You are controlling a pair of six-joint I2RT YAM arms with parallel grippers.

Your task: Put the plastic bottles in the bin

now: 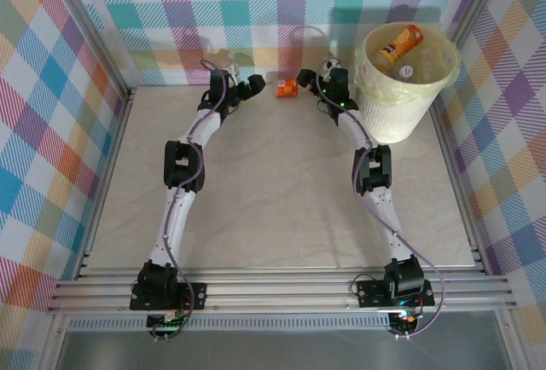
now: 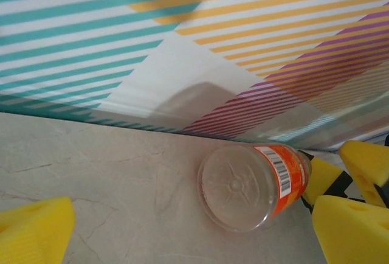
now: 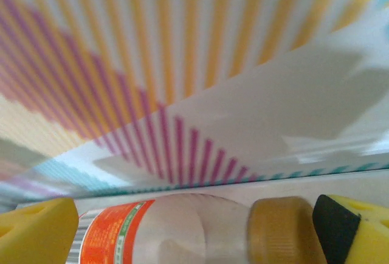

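One clear, cylindrical plastic bottle point(image 2: 243, 188)

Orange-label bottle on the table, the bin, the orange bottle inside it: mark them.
orange-label bottle point(image 2: 292, 179), left wrist view, on its label.
bin point(image 1: 397, 123), top external view, on its outer wall.
orange bottle in the bin point(image 1: 401, 44), top external view, on its body.

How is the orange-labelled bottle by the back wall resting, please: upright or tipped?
On its side: the bottle lies on the table, round base facing the left wrist camera.
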